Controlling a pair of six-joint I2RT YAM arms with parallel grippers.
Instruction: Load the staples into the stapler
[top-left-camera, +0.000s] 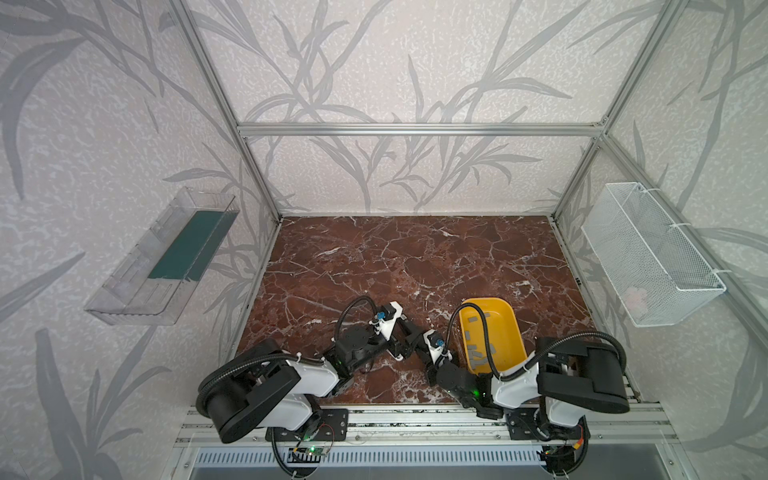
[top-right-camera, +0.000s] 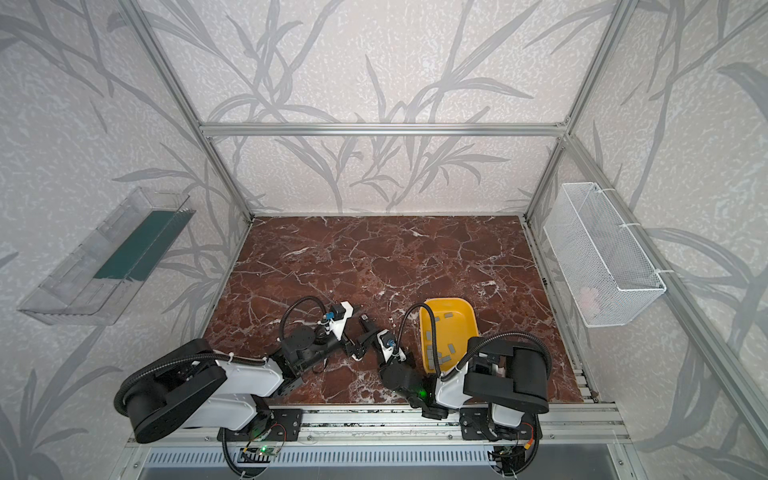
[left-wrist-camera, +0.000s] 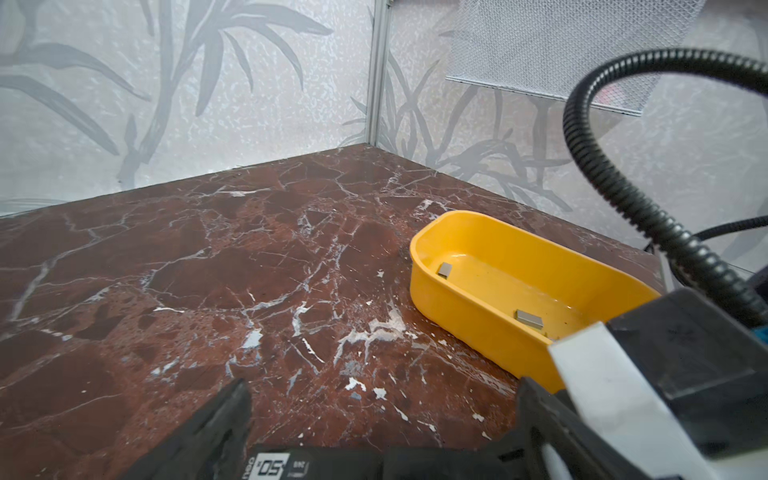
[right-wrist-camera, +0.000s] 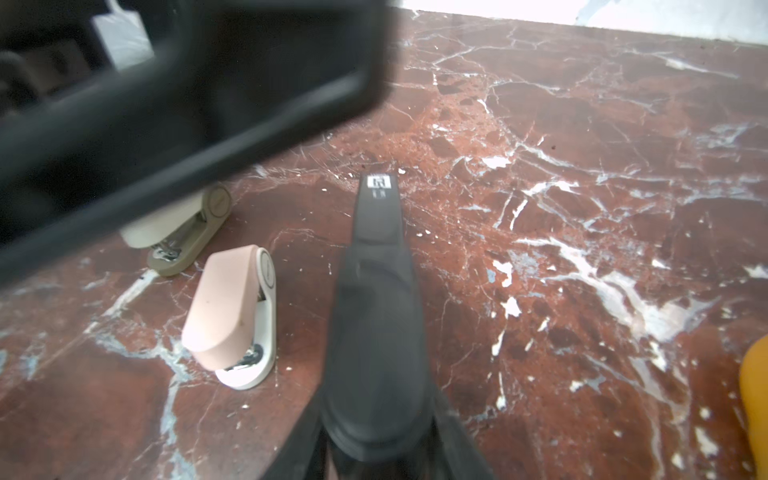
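Clerk: Nearest the lens, item one?

Operator: Long black plastic stapler (right-wrist-camera: 376, 332), held up off the red-brown marble tabletop (right-wrist-camera: 582, 208), white label at its far tip. Its near end sits between the fingers of my right gripper (right-wrist-camera: 378, 419). They hold it.

Clerk: Your other tool?

Operator: My left gripper (left-wrist-camera: 384, 395), jaws spread wide, one black finger (left-wrist-camera: 220, 428) on either side of the same stapler. Its labelled body crosses the bottom edge of the left wrist view. Whether the fingers touch it I cannot make out. In a top view the two grippers meet at the stapler (top-right-camera: 365, 320), near the front middle of the table.

Clerk: And the stock for loading?

Operator: Small flat grey metal strips of staples (left-wrist-camera: 528, 321), loose on the floor of a yellow oval plastic tub (left-wrist-camera: 519, 243). The tub stands on the marble to the right of the stapler, apart from it, beside my right arm. Both top views show several strips scattered in it, some crossed by the arm's black cable. Every strip I can see lies in the tub.

Clerk: Sundries?

Operator: Two small staplers on the marble near the black one: a pink-and-white stapler (right-wrist-camera: 232, 316) and a cream-and-olive stapler (right-wrist-camera: 187, 232), the latter partly hidden under my left arm. Clear plastic bin (top-left-camera: 137, 291) on the left wall. White wire-mesh basket (top-left-camera: 656, 249) on the right wall.
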